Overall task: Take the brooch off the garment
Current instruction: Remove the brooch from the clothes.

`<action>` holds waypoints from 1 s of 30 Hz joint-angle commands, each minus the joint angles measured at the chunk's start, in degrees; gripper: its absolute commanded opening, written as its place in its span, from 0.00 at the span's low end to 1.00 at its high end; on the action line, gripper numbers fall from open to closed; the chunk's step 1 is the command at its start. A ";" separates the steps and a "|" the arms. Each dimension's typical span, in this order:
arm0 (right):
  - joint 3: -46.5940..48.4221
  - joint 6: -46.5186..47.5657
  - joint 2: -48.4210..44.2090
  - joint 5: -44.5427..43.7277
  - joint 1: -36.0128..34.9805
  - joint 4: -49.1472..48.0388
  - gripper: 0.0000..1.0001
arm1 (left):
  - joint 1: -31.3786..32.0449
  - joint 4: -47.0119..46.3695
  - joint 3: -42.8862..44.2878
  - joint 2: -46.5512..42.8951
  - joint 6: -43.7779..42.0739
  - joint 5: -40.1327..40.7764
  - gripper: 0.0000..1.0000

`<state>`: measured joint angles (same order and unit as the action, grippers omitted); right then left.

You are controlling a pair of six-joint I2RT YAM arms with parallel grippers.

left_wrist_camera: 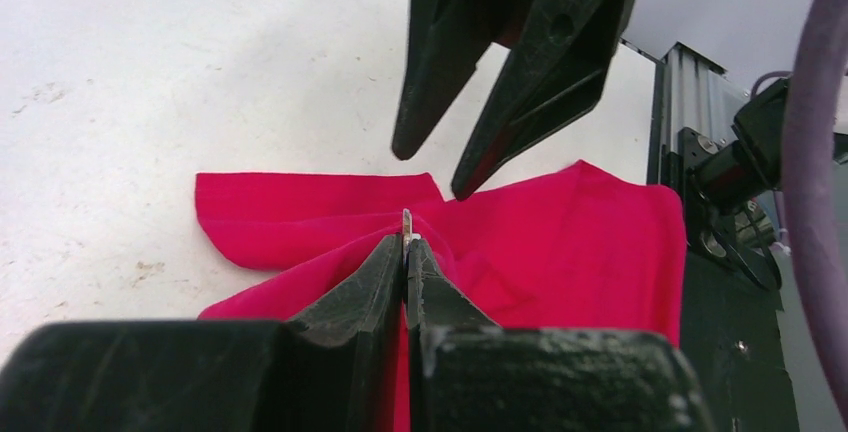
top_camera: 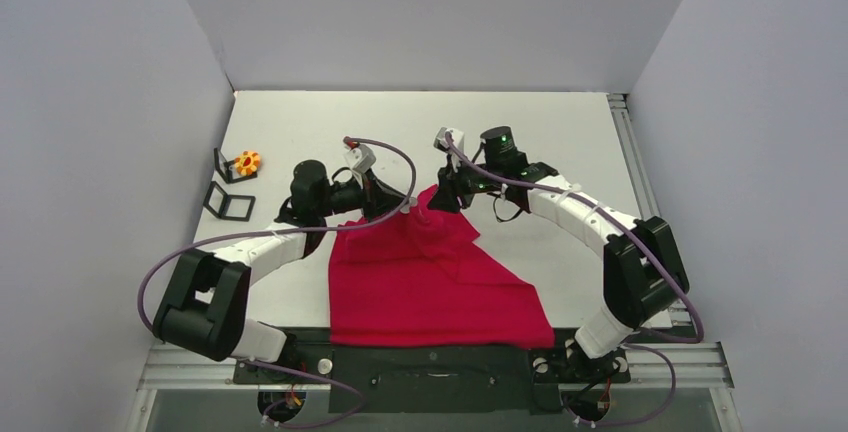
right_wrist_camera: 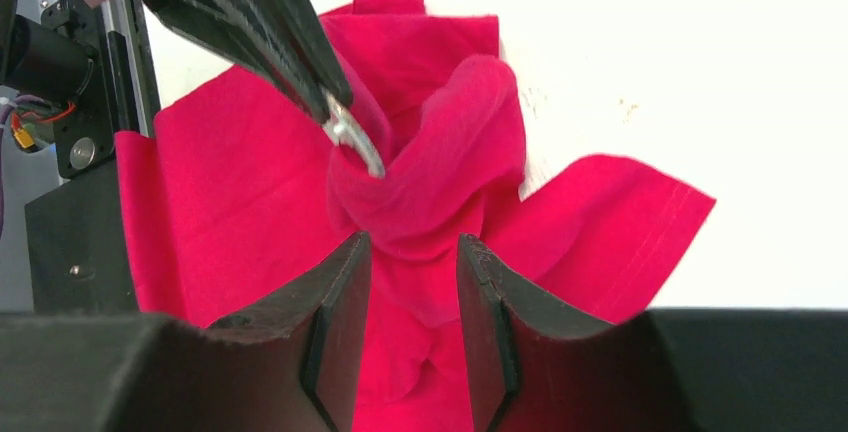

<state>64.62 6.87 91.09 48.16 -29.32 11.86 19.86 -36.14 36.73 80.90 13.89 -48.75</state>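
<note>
The bright red T-shirt (top_camera: 430,282) lies crumpled on the white table, its far part bunched up and lifted between the two grippers. My left gripper (left_wrist_camera: 407,244) is shut on a thin silver piece, the brooch (left_wrist_camera: 407,220). In the right wrist view the brooch (right_wrist_camera: 355,139) shows as a silver ring at the left gripper's tips (right_wrist_camera: 335,107), with its lower end still in a fold of the shirt (right_wrist_camera: 230,172). My right gripper (right_wrist_camera: 413,247) is open, with its fingers empty, short of the raised red cloth and the brooch.
An orange flower-shaped item (top_camera: 246,162) and two small black frames (top_camera: 229,202) sit at the table's left edge. A metal rail (top_camera: 625,142) runs along the right side. Grey walls close in the left, back and right sides. A black base panel (top_camera: 440,362) is at the near edge.
</note>
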 commanded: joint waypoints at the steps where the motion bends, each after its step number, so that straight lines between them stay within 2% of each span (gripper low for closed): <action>1: 3.39 2.71 1.01 3.54 -1.68 -6.57 0.34 | -0.35 -5.85 3.09 0.78 0.28 -6.29 0.00; 4: 3.98 3.07 1.66 5.12 -2.47 -7.31 0.33 | -0.35 -5.96 3.46 1.28 -0.26 -7.10 0.00; 8: 6.22 8.06 2.98 7.20 -3.80 -2.67 0.31 | -0.35 -6.76 4.27 2.08 0.17 -8.11 0.00; 14: 7.18 9.39 3.57 7.67 -4.12 -1.82 0.18 | -0.58 -7.31 4.43 2.34 0.74 -9.09 0.00; 18: 8.05 13.23 3.80 8.57 -4.16 2.97 0.12 | -1.36 -7.87 4.44 2.48 1.19 -9.38 0.00; 23: 8.59 18.16 3.58 9.21 -4.20 8.72 0.13 | -1.75 -8.89 4.53 2.65 1.94 -10.74 0.00; 26: 8.58 18.30 3.43 9.37 -4.05 8.86 0.23 | -1.75 -8.82 4.42 2.65 1.97 -11.40 0.00; 30: 9.23 18.26 3.93 9.57 -3.99 9.16 0.20 | -1.75 -9.51 4.45 2.92 2.79 -11.64 0.00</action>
<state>71.57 22.33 94.52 54.72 -33.43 19.90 18.61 -40.58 38.59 83.59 15.88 -59.07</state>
